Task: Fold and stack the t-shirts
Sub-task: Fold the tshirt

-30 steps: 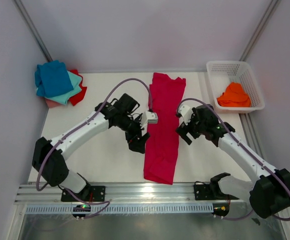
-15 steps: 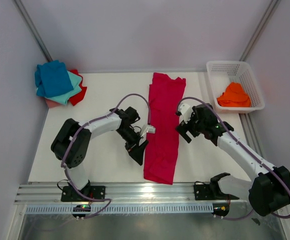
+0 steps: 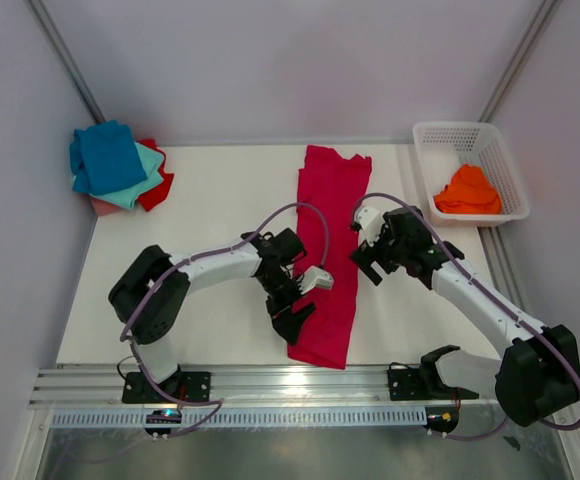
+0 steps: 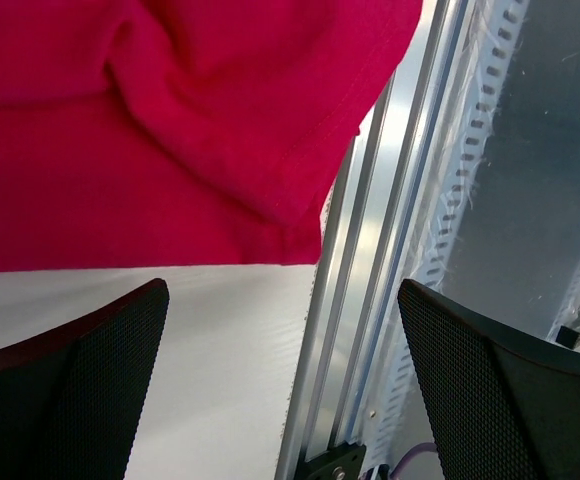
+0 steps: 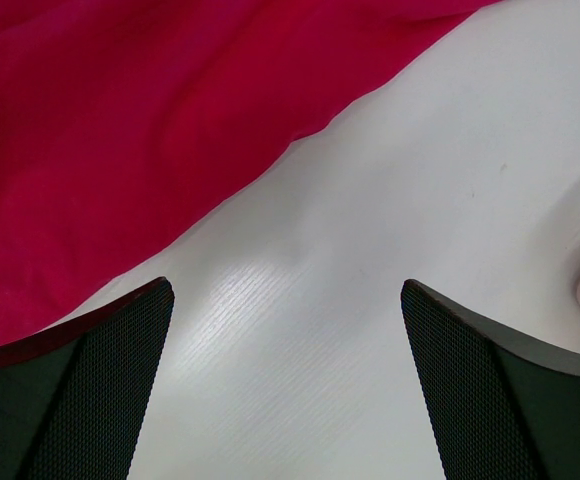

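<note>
A long crimson t-shirt (image 3: pixel 327 240) lies folded into a narrow strip down the middle of the white table; its near hem (image 4: pixel 170 130) fills the top of the left wrist view, and its edge (image 5: pixel 120 130) crosses the right wrist view. My left gripper (image 3: pixel 295 318) hovers at the strip's near left corner, open and holding nothing. Beside the strip's right edge, about halfway along, my right gripper (image 3: pixel 365 265) is open over bare table. A pile of t-shirts, blue (image 3: pixel 107 157) on teal (image 3: pixel 142 180) and red, sits at the far left corner. An orange t-shirt (image 3: pixel 468 190) lies in the basket.
A white lattice basket (image 3: pixel 440 135) stands at the far right of the table. The aluminium rail (image 4: pixel 370 300) runs along the table's near edge just past the left gripper. Grey walls close in the table on the left, right and back.
My left gripper has travelled down the crimson strip's left edge from its middle to the near corner, the arm folding in. The right arm has barely moved.
</note>
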Tool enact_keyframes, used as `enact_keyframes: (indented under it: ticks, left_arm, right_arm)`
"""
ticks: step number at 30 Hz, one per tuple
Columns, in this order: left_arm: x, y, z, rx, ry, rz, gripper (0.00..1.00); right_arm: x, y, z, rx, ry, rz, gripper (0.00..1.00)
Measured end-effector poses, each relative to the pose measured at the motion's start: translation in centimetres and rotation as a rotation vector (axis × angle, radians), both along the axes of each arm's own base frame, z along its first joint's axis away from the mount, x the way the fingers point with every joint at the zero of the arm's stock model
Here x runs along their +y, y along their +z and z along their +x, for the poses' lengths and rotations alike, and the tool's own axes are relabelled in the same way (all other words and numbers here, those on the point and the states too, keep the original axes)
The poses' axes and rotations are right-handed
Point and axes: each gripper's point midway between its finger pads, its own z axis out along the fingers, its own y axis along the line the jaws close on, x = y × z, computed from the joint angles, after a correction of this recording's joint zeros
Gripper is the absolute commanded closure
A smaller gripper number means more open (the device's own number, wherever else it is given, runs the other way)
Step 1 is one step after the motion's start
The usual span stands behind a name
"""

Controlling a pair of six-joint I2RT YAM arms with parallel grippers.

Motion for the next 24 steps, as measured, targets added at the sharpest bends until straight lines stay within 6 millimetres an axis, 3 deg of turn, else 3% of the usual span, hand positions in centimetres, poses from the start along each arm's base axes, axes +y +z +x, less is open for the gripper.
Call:
enact_keyframes:
  ticks: [12,24]
  left_arm:
    - [-1.1,0.6,-0.7,-0.016,-0.041,-0.017,0.01]
    - [-2.7,-0.8,-2.6,0.014,-0.115,0.017,0.01]
  right_arm:
    - [-0.2,-0.1,0.2,-0.004,-0.009,-0.010,0.01]
    - [-0.4,-0.4,0.3,0.002,-0.020,-0.024,0.01]
